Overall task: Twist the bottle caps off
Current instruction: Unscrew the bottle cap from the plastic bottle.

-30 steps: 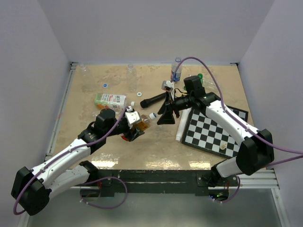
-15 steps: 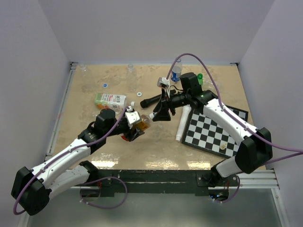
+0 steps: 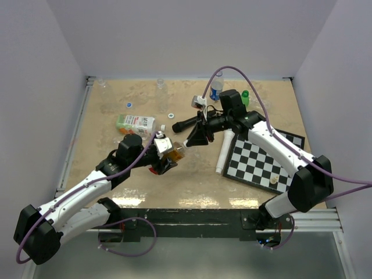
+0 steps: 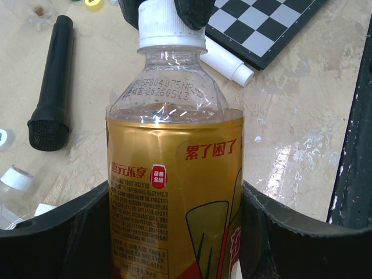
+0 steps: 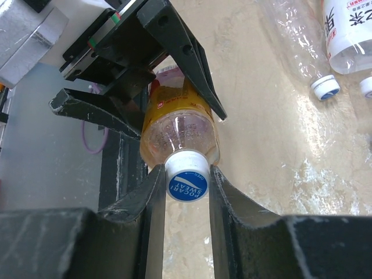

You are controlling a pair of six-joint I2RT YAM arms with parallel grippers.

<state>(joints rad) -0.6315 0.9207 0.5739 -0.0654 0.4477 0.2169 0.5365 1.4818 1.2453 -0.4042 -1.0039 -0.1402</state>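
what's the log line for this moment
left claw: shut on amber bottle | right claw: shut on white cap | step: cap not yet off

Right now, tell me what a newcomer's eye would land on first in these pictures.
The amber bottle with the red-and-yellow label stands out first, held by the left gripper near the middle of the top view. The right gripper is closed on its white cap, so both arms meet there. Next come the chessboard at the right and the black microphone behind the bottle.
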